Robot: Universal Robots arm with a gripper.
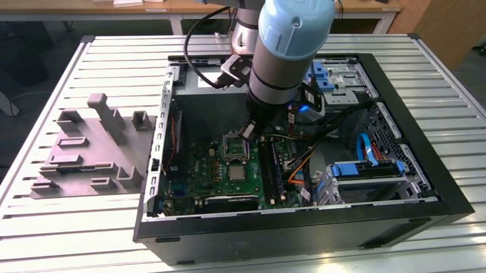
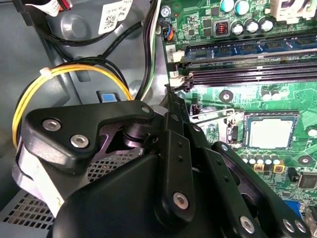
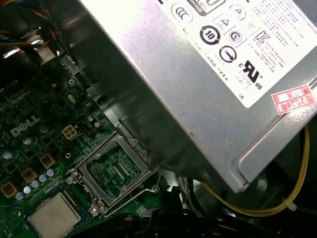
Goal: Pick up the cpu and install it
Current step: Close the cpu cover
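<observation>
The cpu (image 3: 53, 216), a small silvery square with a pale tan rim, lies flat in its socket on the green motherboard (image 1: 209, 170). In the second wrist view the cpu (image 2: 270, 133) sits inside the socket's dark frame. The socket's metal load plate (image 3: 116, 171) stands hinged open beside the cpu (image 1: 238, 173), with its wire lever (image 3: 148, 191) loose. My gripper (image 1: 249, 132) hangs inside the case just above and behind the open load plate, apart from the chip. The black gripper (image 2: 173, 101) shows nothing held in it.
The open black computer case (image 1: 425, 170) lies on a slatted white table (image 1: 68, 227). A silver power supply (image 3: 198, 74) sits close behind the socket. Memory slots (image 2: 252, 74), yellow and black cables (image 2: 74, 74) and blue drive brackets (image 1: 365, 168) crowd the case. A grey fixture block (image 1: 87, 151) rests outside.
</observation>
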